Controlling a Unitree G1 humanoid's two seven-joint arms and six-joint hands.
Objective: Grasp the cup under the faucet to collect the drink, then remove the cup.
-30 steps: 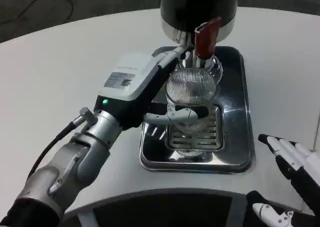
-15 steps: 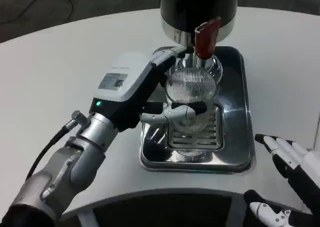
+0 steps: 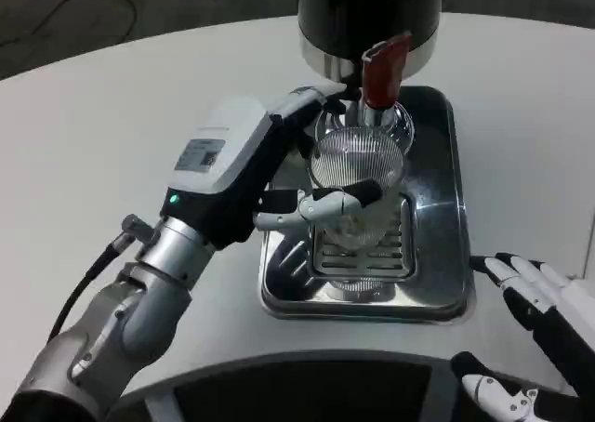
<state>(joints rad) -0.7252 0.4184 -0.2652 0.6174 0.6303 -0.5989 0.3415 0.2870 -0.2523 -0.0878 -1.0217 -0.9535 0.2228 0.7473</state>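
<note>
Now the left hand (image 3: 279, 176) is at the ribbed glass cup (image 3: 356, 169), with fingers (image 3: 321, 204) around its near side. The cup stands on the grate of the steel tray (image 3: 456, 255), right under the red faucet (image 3: 381, 73) of the black dispenser (image 3: 367, 18). At the lower right edge of the worktop (image 3: 112, 143), the right hand (image 3: 539, 320) is open, fingers apart, holding nothing.

Even overhead light, bright white bench (image 3: 112, 115), glare streaks on the steel tray (image 3: 432, 255), soft shadows beneath the arm, slightly soft focus, dark corners at top.
</note>
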